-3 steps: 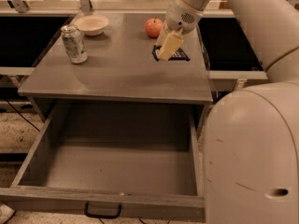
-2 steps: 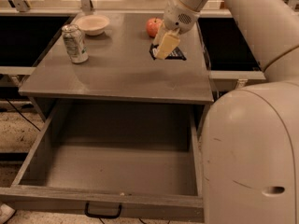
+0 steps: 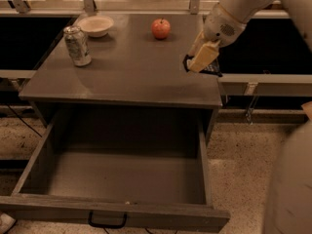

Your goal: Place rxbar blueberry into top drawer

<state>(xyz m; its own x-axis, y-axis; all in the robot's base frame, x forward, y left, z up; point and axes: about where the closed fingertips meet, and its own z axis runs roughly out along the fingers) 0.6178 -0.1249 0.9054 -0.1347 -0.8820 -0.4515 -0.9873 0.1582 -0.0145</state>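
Note:
My gripper (image 3: 202, 58) hangs over the right edge of the grey cabinet top (image 3: 122, 72). It is shut on the rxbar blueberry (image 3: 187, 63), whose dark wrapper sticks out on both sides of the beige fingers (image 3: 204, 55). Whether the bar still touches the top I cannot tell. Below, the top drawer (image 3: 29, 172) stands pulled wide open, with grey walls, nothing inside and a small black handle (image 3: 107, 221) on its front panel.
On the cabinet top a red apple (image 3: 161, 28) sits at the back, a white bowl (image 3: 95, 25) at the back left, and a soda can (image 3: 78, 46) stands in front of the bowl. The robot's white body (image 3: 290, 189) fills the lower right.
The gripper has moved right and slightly toward the front, and the dark bar has travelled with it to the cabinet's right edge. The robot's white body has shifted right in the view.

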